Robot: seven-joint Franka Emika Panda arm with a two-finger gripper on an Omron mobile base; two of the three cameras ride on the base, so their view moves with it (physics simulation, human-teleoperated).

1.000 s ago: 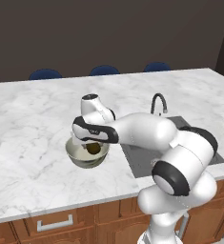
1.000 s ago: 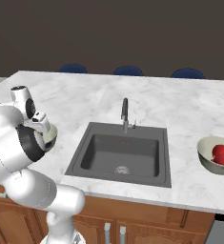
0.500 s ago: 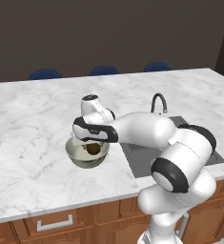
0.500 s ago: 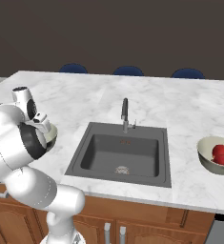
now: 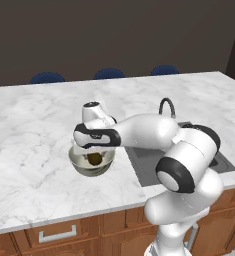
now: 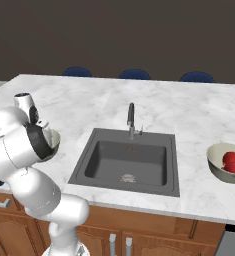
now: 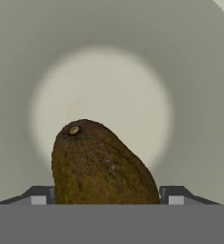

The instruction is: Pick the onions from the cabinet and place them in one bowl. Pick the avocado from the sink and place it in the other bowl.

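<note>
The avocado [image 7: 101,164], dark olive-brown with its stem end up, sits low inside a cream bowl [image 7: 180,71], and my gripper [image 7: 106,195] is shut on it, a fingertip pressed to each flank. From the left base camera the gripper [image 5: 95,150] hangs in this bowl [image 5: 81,169], left of the sink [image 5: 141,161], with the avocado [image 5: 94,159] under it. My arm hides most of that bowl [image 6: 54,142] from the right. The red onions [image 6: 232,162] lie in the second bowl [image 6: 219,170], right of the sink [image 6: 126,162]. The cabinet is out of view.
A slim dark faucet [image 6: 131,120] stands behind the basin. The marble counter [image 5: 34,125] stretches wide to the left and back. Blue chair backs [image 5: 109,74] line the far edge. Wooden drawer fronts [image 5: 56,235] run below the counter.
Almost nothing differs. The hand stays in the bowl with the avocado, having shifted only slightly.
</note>
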